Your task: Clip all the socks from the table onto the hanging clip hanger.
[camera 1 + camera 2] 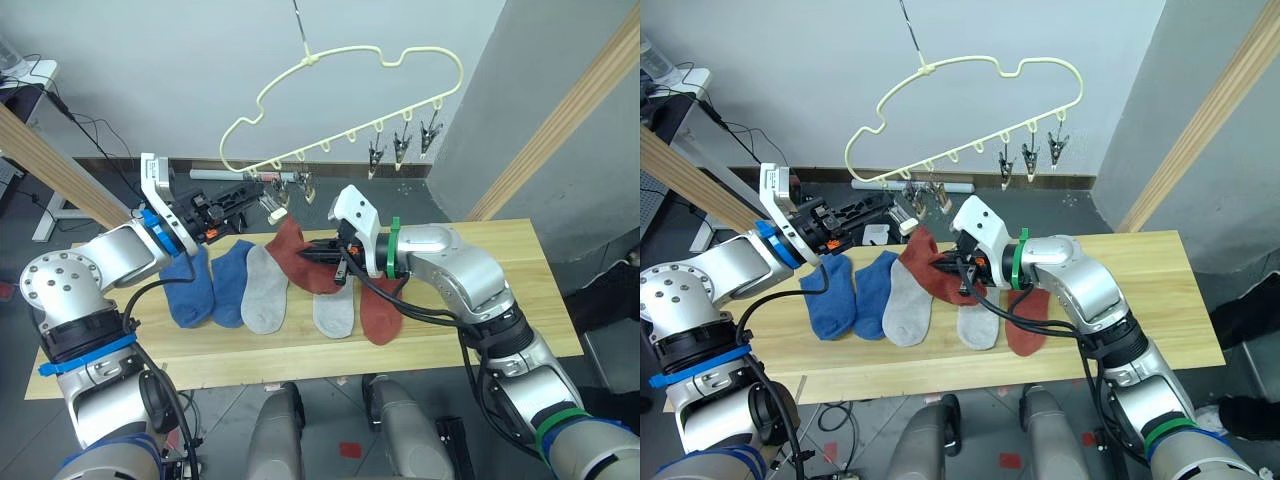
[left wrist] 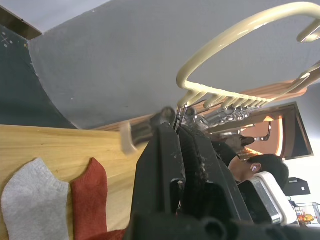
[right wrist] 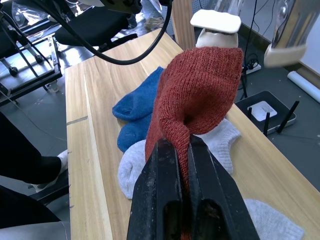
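Socks lie in a row along the table's (image 1: 520, 290) middle: two blue socks (image 1: 205, 285), two grey socks (image 1: 268, 290), one rust-red sock (image 1: 380, 312); its right end stays bare. My right gripper (image 1: 312, 254) is clamped on the second rust-red sock (image 1: 297, 252), lifted off the wood. Beyond, my left gripper (image 1: 268, 206) pinches a clip (image 1: 272, 205) on the clip hanger (image 1: 350, 90) above the far edge.

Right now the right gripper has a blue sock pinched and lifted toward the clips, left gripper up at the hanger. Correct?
Not quite: the sock in the right gripper is rust-red, not blue. The right wrist view shows it pinched between the black fingers, with both blue socks lying on the table. The left gripper is at the clip hanger, as you said.
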`<state>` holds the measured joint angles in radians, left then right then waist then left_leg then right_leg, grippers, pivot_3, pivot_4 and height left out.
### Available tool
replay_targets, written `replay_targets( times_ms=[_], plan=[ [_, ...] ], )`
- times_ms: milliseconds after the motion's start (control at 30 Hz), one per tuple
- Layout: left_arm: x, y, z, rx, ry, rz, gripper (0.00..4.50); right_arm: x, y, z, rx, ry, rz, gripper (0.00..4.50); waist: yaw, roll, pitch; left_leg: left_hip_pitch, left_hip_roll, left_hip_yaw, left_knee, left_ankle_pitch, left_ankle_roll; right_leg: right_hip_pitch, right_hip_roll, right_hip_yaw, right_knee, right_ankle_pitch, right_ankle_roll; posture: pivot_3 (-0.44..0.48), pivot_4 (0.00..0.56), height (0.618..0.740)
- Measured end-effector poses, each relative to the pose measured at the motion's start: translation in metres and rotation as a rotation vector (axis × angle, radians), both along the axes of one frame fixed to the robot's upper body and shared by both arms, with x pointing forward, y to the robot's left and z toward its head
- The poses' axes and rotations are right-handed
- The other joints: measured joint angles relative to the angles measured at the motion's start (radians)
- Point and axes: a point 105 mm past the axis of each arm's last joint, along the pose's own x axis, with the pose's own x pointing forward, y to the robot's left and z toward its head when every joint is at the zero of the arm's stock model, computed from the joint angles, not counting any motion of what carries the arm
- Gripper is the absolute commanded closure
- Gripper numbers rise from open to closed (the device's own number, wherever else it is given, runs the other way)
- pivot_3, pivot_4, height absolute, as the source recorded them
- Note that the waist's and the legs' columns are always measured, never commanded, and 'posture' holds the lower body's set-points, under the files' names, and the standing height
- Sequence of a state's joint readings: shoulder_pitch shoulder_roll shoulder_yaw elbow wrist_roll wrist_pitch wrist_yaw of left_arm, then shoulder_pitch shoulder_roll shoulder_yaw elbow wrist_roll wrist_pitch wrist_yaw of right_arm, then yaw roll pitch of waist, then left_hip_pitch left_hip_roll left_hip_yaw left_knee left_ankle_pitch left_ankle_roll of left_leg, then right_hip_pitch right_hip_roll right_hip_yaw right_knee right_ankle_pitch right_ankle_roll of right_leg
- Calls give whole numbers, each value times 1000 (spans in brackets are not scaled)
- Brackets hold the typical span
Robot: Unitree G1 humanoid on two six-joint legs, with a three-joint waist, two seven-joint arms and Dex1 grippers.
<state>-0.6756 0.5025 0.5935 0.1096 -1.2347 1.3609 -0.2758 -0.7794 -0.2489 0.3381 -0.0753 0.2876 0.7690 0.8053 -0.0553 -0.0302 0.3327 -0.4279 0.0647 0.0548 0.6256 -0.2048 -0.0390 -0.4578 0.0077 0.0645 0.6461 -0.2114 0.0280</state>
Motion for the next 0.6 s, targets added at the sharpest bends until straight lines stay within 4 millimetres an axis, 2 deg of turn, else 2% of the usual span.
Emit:
replay_targets(
  times_ms=[600],
  plan=[
    [-3,-5,-2,27,-24,-12,4500,6,17,10,35,10,20,4470,1,0,0,0,0,0,0,0,-1,0,0,0,0,0,0,50,343,740]
  ],
)
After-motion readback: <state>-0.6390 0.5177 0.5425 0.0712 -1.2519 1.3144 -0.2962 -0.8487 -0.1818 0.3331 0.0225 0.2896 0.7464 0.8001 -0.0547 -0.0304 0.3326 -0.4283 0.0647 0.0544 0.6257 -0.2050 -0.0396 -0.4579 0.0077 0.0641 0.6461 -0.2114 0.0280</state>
